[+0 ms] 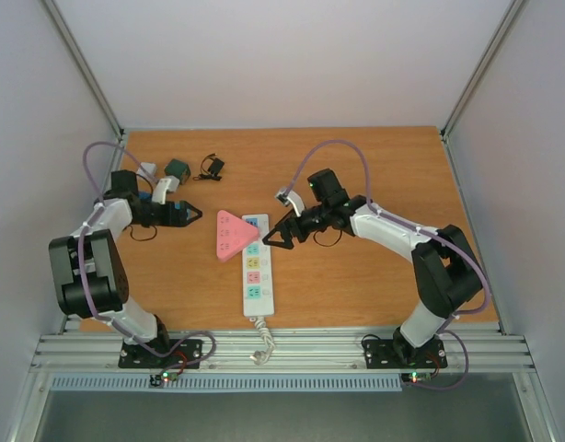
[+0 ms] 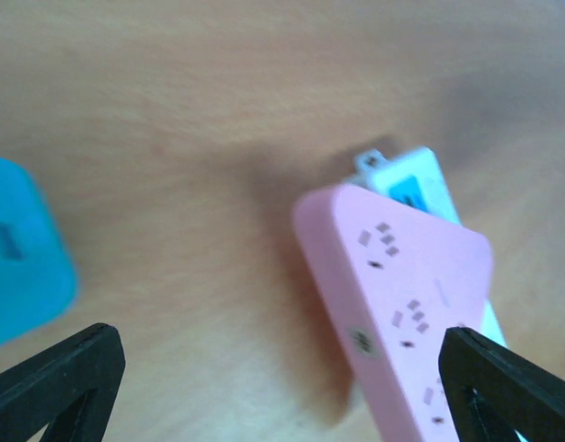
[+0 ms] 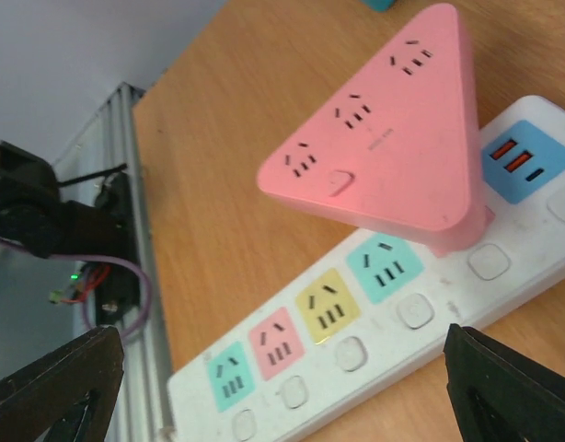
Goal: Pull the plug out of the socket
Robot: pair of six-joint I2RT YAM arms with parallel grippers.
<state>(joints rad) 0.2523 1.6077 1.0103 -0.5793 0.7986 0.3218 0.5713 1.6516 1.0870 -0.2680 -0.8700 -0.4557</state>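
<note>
On the wooden table (image 1: 374,276) the socket (image 1: 258,287) lay lengthwise between the two arms, with the pink triangular plug (image 1: 229,236) sitting on its far end. The right gripper (image 1: 273,241) hung just right of the plug and the left gripper (image 1: 194,215) near its left, both spread wide and holding nothing
</note>
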